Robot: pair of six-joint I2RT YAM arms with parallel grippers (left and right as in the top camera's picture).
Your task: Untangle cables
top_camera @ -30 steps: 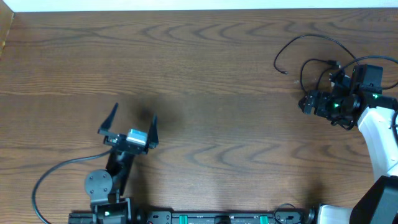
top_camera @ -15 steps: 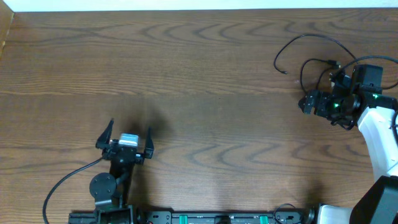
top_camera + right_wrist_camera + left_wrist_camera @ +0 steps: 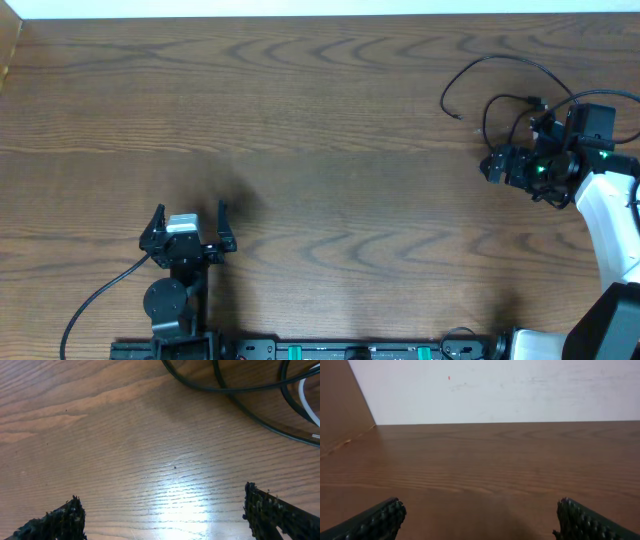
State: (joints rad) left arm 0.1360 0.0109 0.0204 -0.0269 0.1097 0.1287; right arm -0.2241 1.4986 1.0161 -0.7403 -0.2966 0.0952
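Toward the far right corner of the counter [image 3: 320, 120] lie the black cables [image 3: 480, 62], thin cords that sweep in wide open loops on the wood, one loose end with a small plug [image 3: 458, 117] pointing toward the middle of the counter. Their loops run in under the right arm, so the overhead view does not show how they cross there. The right end effector [image 3: 162, 500] hovers just beside that bundle, near the right edge, its jaws spread wide apart with bare wood grain showing between the two studded pads [image 3: 272, 512]. From the right wrist view, two black strands cross each other ahead of the fingers, and the white cable [image 3: 303, 400] curves beside them at the upper right, lying close along a black strand; whether it passes over or under cannot be told. Neither pad touches any cord. Well apart from all this, near the front edge toward the left corner, the left end effector [image 3: 189, 213] sits well above the counter with its jaws likewise wide apart, gripping nothing. Its wrist view looks across plain wood to a pale wall [image 3: 510, 390] at the far edge and a brown side panel [image 3: 340, 405] at the left
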